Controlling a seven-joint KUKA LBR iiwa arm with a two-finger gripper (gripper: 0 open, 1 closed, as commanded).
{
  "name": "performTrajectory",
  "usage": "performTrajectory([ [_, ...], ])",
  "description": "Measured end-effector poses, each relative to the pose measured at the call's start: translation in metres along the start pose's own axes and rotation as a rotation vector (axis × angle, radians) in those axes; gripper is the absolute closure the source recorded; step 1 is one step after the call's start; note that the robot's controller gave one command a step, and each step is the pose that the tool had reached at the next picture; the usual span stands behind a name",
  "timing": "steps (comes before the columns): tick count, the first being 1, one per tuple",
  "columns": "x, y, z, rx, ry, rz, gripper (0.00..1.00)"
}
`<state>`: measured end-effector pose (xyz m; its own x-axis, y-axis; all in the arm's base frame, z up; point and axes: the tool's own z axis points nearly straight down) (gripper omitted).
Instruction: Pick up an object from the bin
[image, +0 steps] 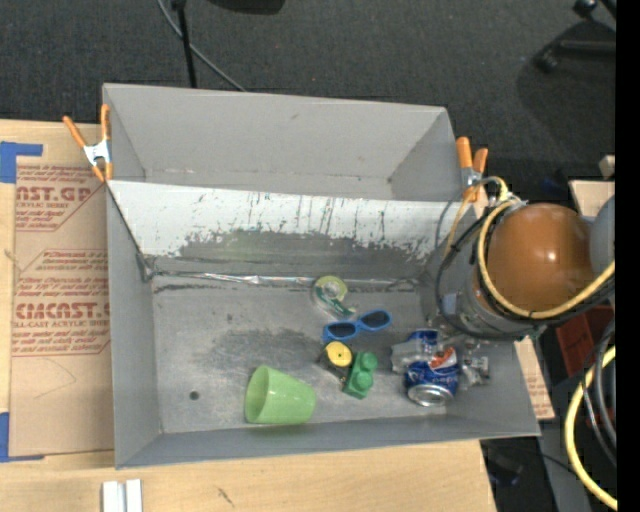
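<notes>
**Bin pick: can not yet lifted**

Crushed blue can (430, 382): lower right of frame, apparently on the bin (200, 330) floor. My gripper (445, 355) sits low, right over it. Open or closed, I cannot tell. To its left are a green block (360, 374), a yellow disc (337, 354) and blue sunglasses (357, 326). Remaining, I judge: a sure grasp and the lift.

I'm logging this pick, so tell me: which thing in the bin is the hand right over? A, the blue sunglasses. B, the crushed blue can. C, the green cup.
B: the hand hangs over the crushed blue can at the right end of the bin; the blue sunglasses and the green cup lie farther toward the view's left.
</notes>
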<state>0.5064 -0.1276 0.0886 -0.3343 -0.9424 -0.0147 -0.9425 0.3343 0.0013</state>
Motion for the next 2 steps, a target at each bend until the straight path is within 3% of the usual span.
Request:
performTrajectory([
  [1,-0.0112,0.0098,0.0176,-0.003,-0.011,-0.302,0.0],
  [2,-0.0048,0.0071,0.0172,0.001,-0.002,-0.297,1.0],
])
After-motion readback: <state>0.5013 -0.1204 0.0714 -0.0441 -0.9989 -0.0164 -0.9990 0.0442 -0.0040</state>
